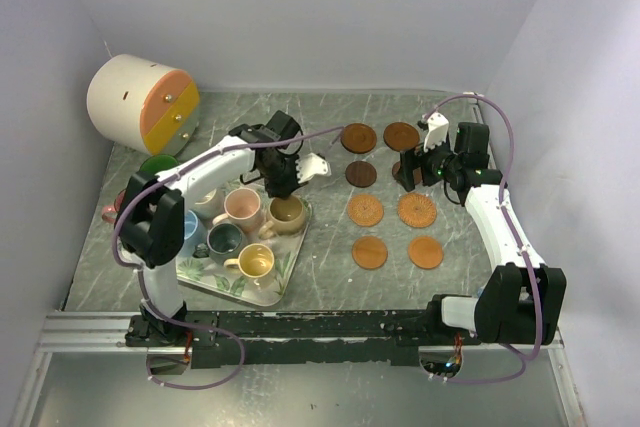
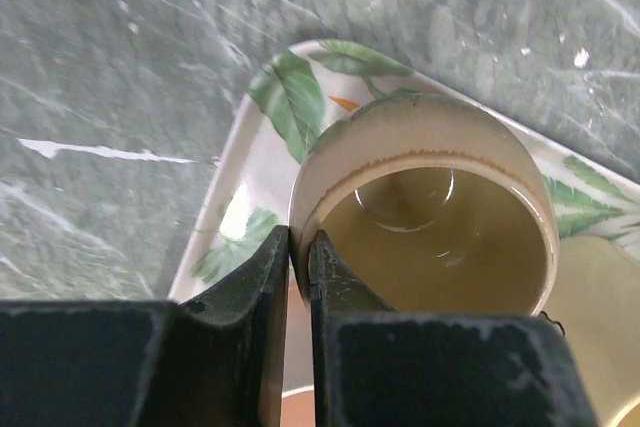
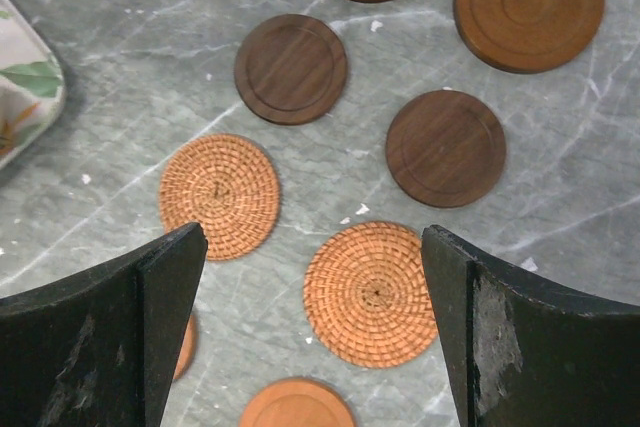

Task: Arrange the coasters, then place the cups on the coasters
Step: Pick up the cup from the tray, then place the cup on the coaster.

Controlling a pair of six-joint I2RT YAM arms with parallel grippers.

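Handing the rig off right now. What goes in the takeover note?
Left hand: shut on the rim of the tan cup, which sits in the tray.
Right hand: open, above the coasters.
Done: coasters laid out in two columns right of the tray.
The other cups are on or beside the tray; none is on a coaster yet.
To do: carry every cup to a coaster.

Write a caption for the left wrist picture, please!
The left jaws pinch the rim of the tan-brown cup on the leaf-print tray.
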